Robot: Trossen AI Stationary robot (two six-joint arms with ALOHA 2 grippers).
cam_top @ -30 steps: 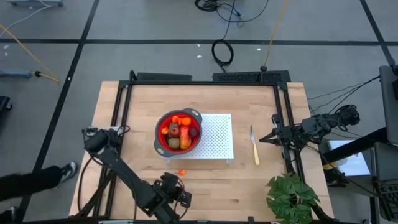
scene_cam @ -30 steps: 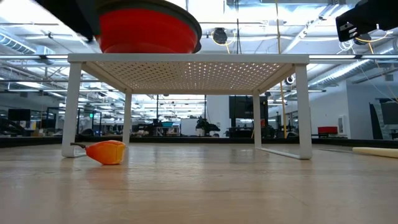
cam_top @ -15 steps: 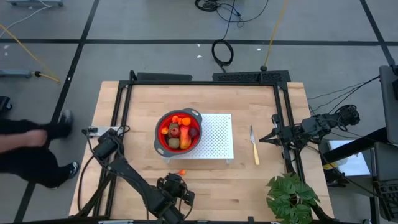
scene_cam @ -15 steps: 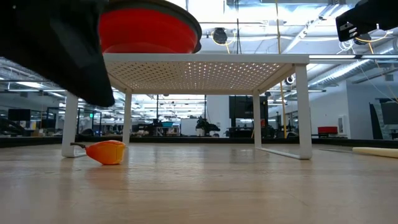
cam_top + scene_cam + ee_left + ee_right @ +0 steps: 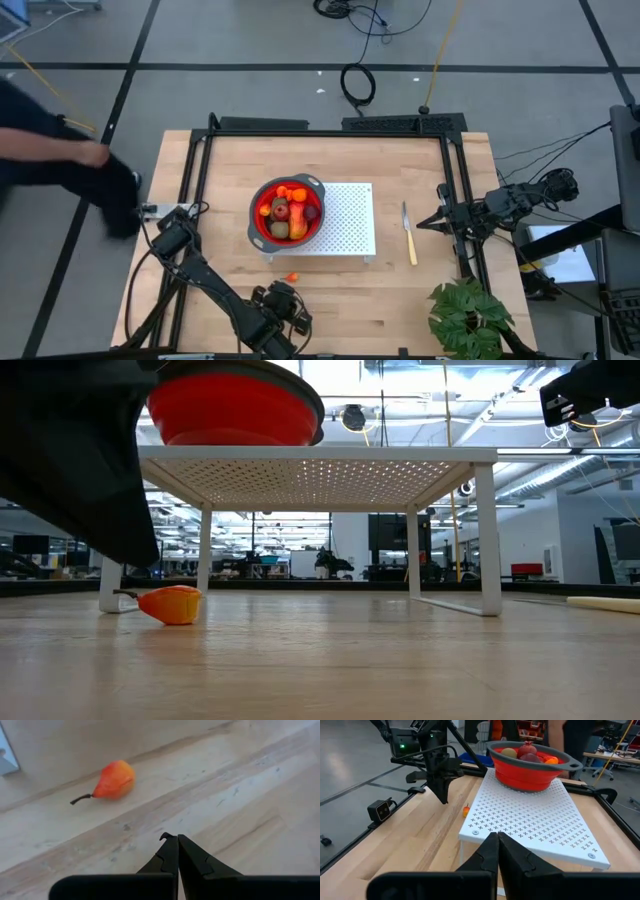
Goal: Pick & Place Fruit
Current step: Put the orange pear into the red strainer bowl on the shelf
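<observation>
A small orange pear-shaped fruit (image 5: 292, 277) (image 5: 114, 780) with a dark stem lies on its side on the wooden table, just in front of the white rack (image 5: 350, 215). My left gripper (image 5: 284, 291) (image 5: 172, 837) is shut and slants down a short way on the near side of it, touching nothing. On the rack's left end stands a red bowl (image 5: 257, 215) (image 5: 235, 410) holding several fruit pieces (image 5: 285, 212): orange, olive-brown and dark red. My right gripper (image 5: 420, 222) (image 5: 497, 836) waits shut by the table's right edge.
A yellow-handled knife (image 5: 408, 235) lies to the right of the rack. A green plant (image 5: 468, 318) stands at the near right corner. A person in dark clothes (image 5: 60, 165) moves beside the table's left edge. Bare wood lies along the near edge.
My left gripper has come down toward the table, rolling a little at the wrist, and has ended close to the orange fruit; it stays shut. The fruit has not moved. The person has walked along the table's left side toward the far end.
</observation>
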